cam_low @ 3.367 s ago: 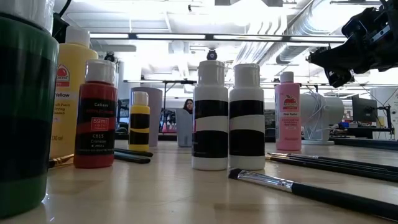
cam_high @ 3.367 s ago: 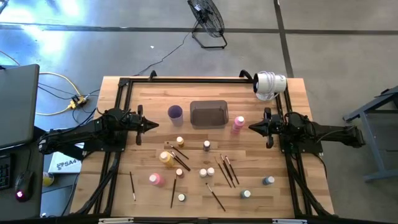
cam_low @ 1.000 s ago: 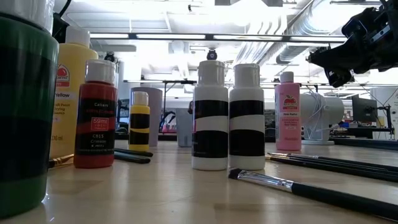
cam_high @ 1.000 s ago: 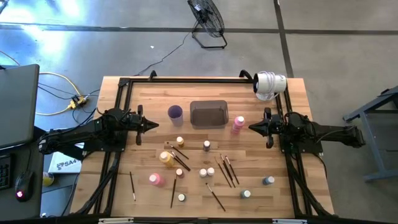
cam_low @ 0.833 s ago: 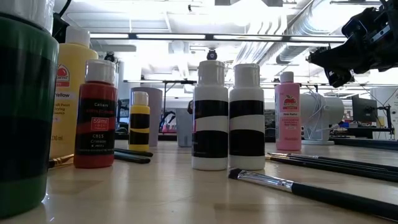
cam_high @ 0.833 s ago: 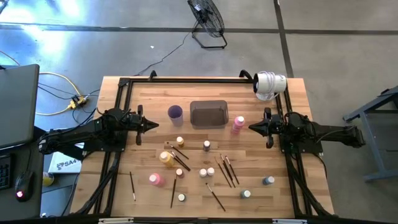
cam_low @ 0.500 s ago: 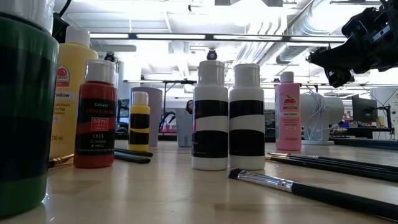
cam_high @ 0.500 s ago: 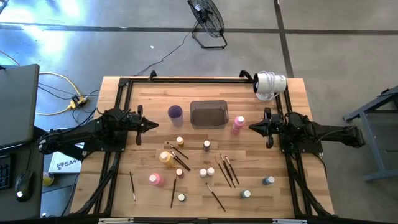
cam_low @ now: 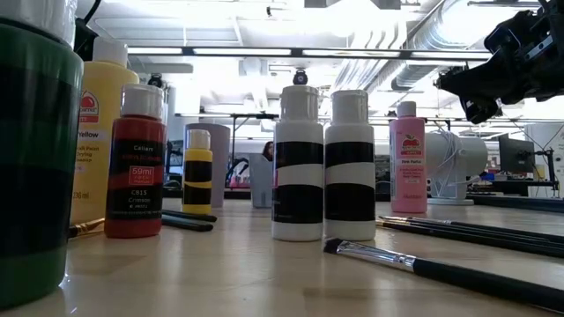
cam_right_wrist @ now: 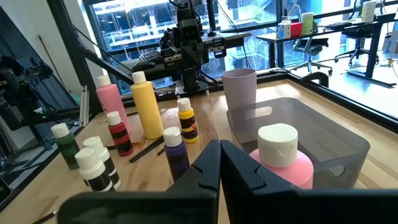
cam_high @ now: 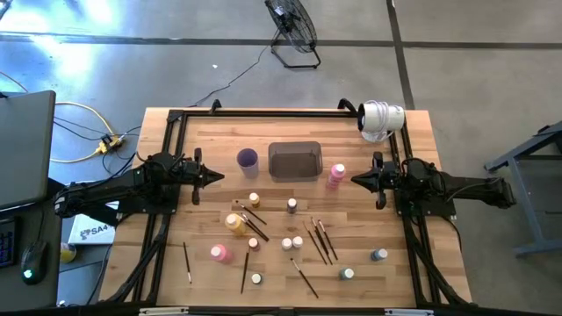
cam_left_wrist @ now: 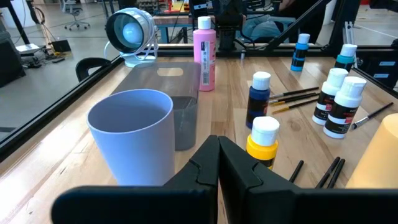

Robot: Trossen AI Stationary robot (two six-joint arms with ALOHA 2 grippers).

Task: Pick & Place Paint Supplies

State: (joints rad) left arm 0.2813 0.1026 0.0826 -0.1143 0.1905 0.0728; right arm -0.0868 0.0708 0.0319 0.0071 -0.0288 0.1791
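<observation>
Paint bottles [cam_high: 235, 223] standing upright, paintbrushes [cam_high: 320, 240] lying flat, mostly aimed eleven to five; left claw [cam_high: 219, 175] and right claw [cam_high: 355, 179] clenched, empty.

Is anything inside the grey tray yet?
No. The tray looks empty from above, and the right wrist view shows a bare floor. A pink bottle hides its near corner there.

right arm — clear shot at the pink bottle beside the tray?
Probably yes. The right gripper, shut, points at the pink bottle with nothing between them; the tray sits just beyond the bottle. It must open first.
</observation>
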